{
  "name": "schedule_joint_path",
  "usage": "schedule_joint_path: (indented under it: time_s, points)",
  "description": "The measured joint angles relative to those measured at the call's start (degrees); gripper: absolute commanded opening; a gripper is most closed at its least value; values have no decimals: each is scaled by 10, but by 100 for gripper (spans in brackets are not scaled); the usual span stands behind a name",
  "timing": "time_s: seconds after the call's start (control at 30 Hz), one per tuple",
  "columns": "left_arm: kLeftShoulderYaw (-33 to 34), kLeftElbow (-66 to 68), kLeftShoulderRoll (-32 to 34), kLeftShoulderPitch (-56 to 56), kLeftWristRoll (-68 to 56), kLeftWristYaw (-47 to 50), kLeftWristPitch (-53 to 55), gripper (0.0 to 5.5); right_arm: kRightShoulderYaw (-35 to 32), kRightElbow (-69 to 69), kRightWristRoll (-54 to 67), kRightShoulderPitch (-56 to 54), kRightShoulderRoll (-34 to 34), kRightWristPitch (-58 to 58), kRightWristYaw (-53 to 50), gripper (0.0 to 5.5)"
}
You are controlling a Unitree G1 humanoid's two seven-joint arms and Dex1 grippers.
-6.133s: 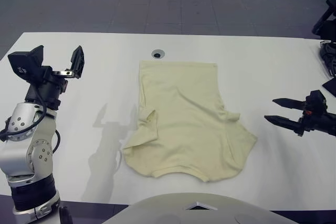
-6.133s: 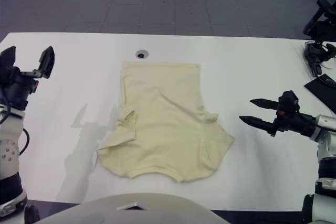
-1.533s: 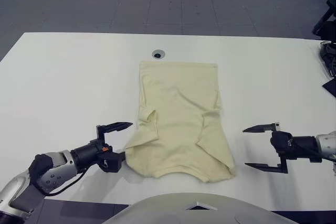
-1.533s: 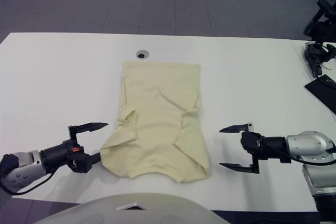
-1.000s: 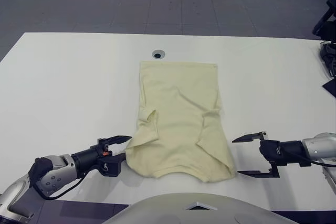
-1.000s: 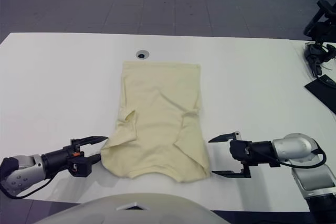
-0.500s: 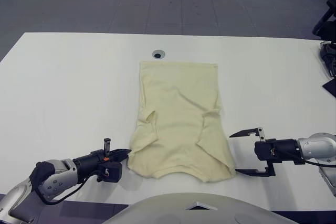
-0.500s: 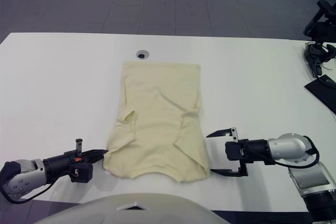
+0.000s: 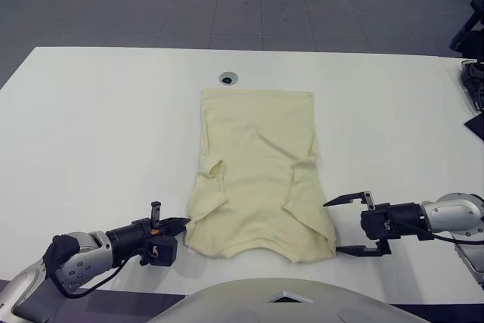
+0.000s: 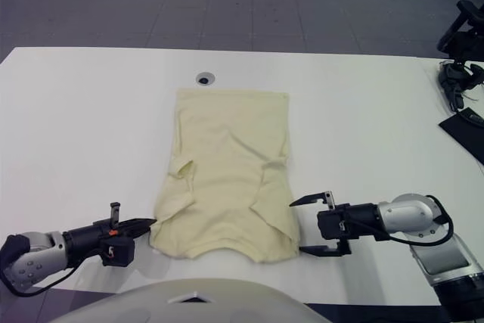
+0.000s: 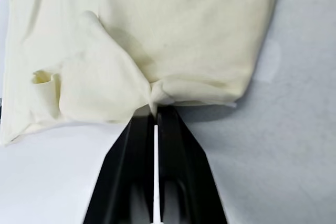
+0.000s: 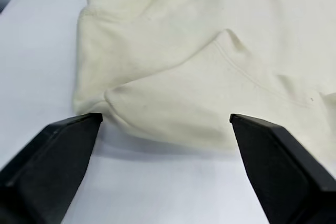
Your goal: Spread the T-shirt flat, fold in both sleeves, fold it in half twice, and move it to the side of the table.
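- The T-shirt (image 9: 257,172) lies in the middle of the white worktop (image 9: 98,126). Its hem is on the far side, just short of a round hole (image 9: 227,78), and its shoulder end is nearest the robot.
- The left sleeve (image 9: 214,181) and the right sleeve (image 9: 306,194) both lie turned in over the body. The cloth therefore forms a tall panel that widens slightly toward the near edge. Judgement: the sleeve folds are done and the first half-fold is the step in hand.
- The left hand (image 9: 181,224) lies low on the worktop at the near left corner. Its fingers are together, and the left wrist view shows a small pinch of fabric gathered at their tips. The low, flat approach lets the fingers nip the edge without lifting the panel.
- The right hand (image 9: 331,226) is at the near right corner with its fingers wide apart, one on each side of the corner. The right wrist view shows the cloth edge lying just ahead of the open fingers, not yet gripped.
- Judgement: both hands are placed at the two near corners so that the near edge can be raised evenly and carried over to the hem. The right hand must close on its corner first. A lift from the left corner alone would probably skew the panel and disturb the sleeve folds.
- The fabric is thin and limp, with creases across the middle, so a shallow pinch may slip.
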Motion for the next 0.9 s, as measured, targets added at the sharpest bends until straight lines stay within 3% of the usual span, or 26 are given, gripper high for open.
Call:
schedule_joint_path:
  time_s: [0.77,0.9]
  points:
    - [-10,2,-2,-8,-54,-26,46,0,45,-6,1,-15,-16,-2,25,12]
    - [3,-15,0,14,-136,-65,95,0,43,-2,31,-26,-15,13,34,3]
